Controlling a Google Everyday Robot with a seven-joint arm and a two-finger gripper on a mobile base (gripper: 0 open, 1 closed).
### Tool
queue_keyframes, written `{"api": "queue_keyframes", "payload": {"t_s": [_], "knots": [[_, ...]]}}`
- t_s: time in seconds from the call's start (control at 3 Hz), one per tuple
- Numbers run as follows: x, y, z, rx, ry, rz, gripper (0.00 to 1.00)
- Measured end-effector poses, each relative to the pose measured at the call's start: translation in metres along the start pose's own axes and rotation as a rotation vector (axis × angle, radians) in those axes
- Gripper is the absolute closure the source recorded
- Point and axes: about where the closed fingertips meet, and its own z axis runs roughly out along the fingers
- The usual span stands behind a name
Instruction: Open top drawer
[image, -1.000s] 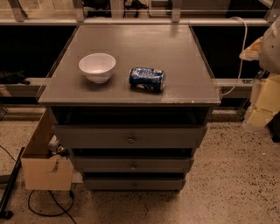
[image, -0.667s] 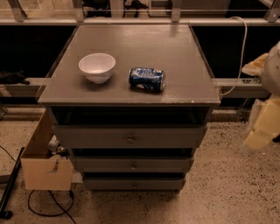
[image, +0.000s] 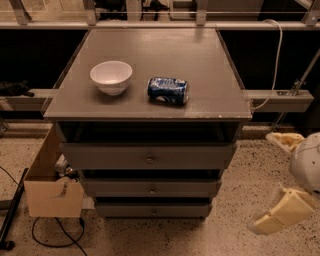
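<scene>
- The top drawer (image: 149, 150) is sitting directly under the grey cabinet top (image: 150, 45), with its flat front facing the near side. It is looking shut or very nearly so, with a dark gap showing above it.
- The knob (image: 149, 159), small, round and metallic, is standing at the centre of that front. It is probably the only place to take hold, since the front is showing no lip or bar.
- The middle drawer (image: 151, 188) and the bottom drawer (image: 153, 210) are lying below it. Both are narrower and shorter, carry similar knobs, and are not the ones wanted.
- The gripper (image: 282, 216) is hanging low at the near right, over the speckled floor (image: 165, 237). It is to the right of the cabinet and well apart from the knob. It is wide open, and it is holding nothing that can be seen.
- Judged handling: the drawer is looking rigid and likely to slide straight out toward the near side. Its weight is unknown because its contents are hidden. The knob is looking smooth and hard, so a grip could slip off, and a squarely centred hold with a straight pull is probably suiting it best.
- A white bowl (image: 111, 76) is resting on the cabinet top, and a blue can (image: 168, 90) is lying on its side just to its right. A jerky pull could set the can rolling.
- A cardboard box (image: 50, 192) is standing on the floor at the near left of the cabinet.
</scene>
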Motion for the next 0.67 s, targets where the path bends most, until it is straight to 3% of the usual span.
{"api": "queue_keyframes", "payload": {"t_s": [0.33, 0.67], "knots": [[0.013, -0.016, 0.045, -0.034, -0.181, 0.038, 0.00], [-0.002, -0.047, 0.073, -0.080, -0.403, 0.034, 0.00]]}}
